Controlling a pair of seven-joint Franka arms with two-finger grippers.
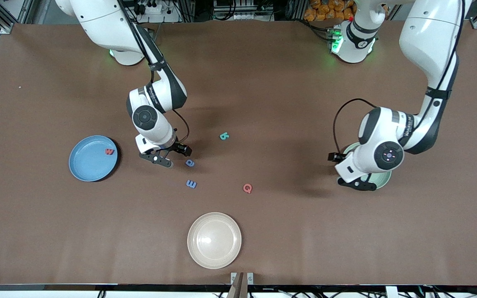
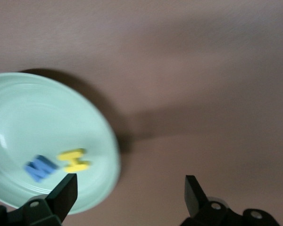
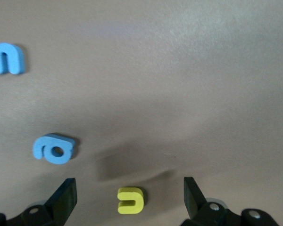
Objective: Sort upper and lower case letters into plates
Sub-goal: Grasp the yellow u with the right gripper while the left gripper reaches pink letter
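On brown table [image 1: 263, 82], cream plate [image 1: 214, 240]

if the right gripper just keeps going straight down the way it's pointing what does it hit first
Most likely the small yellow letter: it lies on the table between the open fingers of the right gripper. The blue letter lies just outside them. How high the gripper hangs is hard to judge.

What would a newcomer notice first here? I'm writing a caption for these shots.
Two white arms hang over a brown table of scattered toy letters. The left gripper, open, is above the mint plate holding a blue letter and a yellow one; the right gripper, open, is over a yellow letter.
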